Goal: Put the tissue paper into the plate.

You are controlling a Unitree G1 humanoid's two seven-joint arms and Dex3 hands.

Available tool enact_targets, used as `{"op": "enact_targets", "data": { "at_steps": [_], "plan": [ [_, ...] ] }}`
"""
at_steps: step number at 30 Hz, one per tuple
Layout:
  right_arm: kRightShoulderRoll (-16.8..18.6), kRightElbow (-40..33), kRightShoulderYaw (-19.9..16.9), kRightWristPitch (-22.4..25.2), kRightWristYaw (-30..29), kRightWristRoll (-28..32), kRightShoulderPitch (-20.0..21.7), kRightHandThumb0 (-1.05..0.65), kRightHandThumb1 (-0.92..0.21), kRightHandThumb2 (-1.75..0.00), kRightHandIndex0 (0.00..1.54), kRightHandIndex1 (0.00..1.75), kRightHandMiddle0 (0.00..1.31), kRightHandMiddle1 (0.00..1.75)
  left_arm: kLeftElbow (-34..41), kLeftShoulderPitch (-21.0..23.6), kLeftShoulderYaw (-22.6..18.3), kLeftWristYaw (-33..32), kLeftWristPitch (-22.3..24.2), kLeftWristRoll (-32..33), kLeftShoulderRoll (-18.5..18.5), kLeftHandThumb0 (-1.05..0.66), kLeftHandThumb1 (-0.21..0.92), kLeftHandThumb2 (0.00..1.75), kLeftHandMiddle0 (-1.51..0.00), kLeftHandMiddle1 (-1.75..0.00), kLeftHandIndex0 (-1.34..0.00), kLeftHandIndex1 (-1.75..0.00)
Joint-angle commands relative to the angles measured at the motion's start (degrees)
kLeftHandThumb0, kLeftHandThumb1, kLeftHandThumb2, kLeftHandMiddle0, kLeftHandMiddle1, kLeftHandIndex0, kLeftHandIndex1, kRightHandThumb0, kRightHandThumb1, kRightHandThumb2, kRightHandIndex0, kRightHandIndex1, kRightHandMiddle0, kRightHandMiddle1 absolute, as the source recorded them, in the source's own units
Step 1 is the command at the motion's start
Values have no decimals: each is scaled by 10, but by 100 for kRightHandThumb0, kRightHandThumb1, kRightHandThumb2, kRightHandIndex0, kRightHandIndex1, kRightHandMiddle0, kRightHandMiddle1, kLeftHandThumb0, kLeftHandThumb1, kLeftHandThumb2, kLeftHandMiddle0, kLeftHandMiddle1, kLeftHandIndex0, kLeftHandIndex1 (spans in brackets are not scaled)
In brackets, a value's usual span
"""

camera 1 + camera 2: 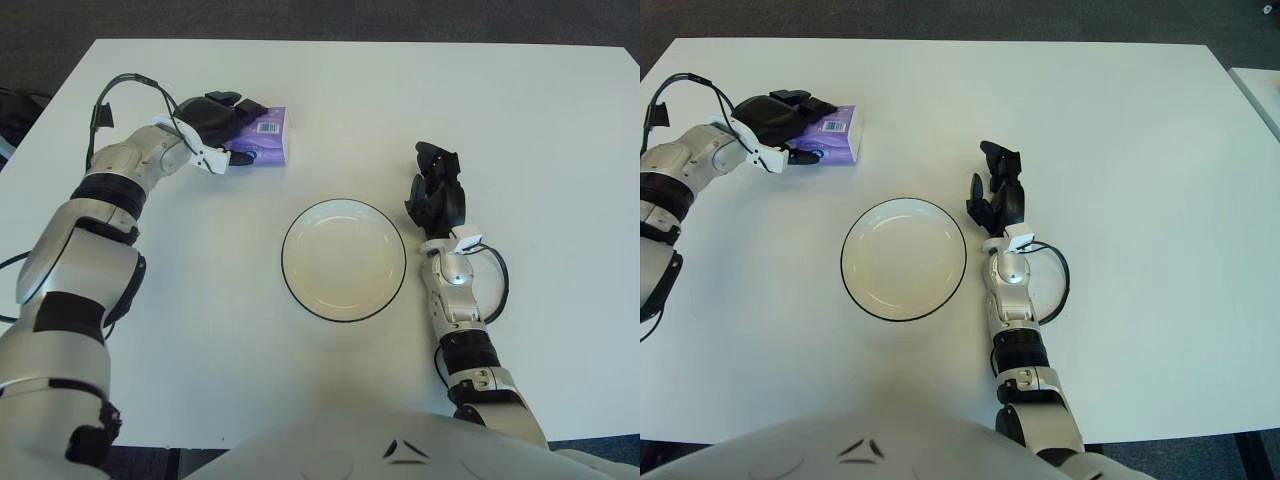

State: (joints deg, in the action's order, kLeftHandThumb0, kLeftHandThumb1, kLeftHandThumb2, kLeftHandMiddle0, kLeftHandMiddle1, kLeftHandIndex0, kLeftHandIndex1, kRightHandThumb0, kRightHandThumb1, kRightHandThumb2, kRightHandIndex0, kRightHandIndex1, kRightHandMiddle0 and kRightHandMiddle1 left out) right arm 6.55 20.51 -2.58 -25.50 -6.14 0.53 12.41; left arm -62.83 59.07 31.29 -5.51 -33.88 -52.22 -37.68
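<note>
Left hand point(222, 122) closes over the purple tissue pack point(262, 138), far-left of the plate point(344, 259). Pack is light, soft, slippery-wrapped: pinch across its sides. Right hand point(436, 196) sits beside the plate's right rim, fingers curled, holding nothing.

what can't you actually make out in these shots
- Left part of the tissue pack: covered by the left robot hand in both views.
- Whether its fingers grip the pack: not visible.
- Pack's print: too small.
- Right robot hand, right of the plate: finger pose unclear.
</note>
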Motion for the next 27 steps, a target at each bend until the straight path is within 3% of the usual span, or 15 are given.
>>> {"op": "enact_targets", "data": {
  "at_steps": [1, 13, 27],
  "plan": [
    [4, 40, -7, 17, -4, 5, -48, -49, -92, -66, 40, 44, 4, 111, -18, 2, 21, -1, 6, -14, 6, -102, 92, 68, -21, 0, 0, -50],
    [3, 42, -8, 18, -3, 7, -50, -50, -92, -68, 40, 45, 4, 111, -36, 19, 49, -25, 24, -18, 11, -99, 92, 67, -22, -1, 0, -51],
    [1, 46, -12, 8, 4, 13, -50, -50, -92, -68, 37, 44, 3, 109, -39, 27, 51, -51, 26, -7, 13, -98, 92, 68, -24, -1, 0, -56]
  ]
}}
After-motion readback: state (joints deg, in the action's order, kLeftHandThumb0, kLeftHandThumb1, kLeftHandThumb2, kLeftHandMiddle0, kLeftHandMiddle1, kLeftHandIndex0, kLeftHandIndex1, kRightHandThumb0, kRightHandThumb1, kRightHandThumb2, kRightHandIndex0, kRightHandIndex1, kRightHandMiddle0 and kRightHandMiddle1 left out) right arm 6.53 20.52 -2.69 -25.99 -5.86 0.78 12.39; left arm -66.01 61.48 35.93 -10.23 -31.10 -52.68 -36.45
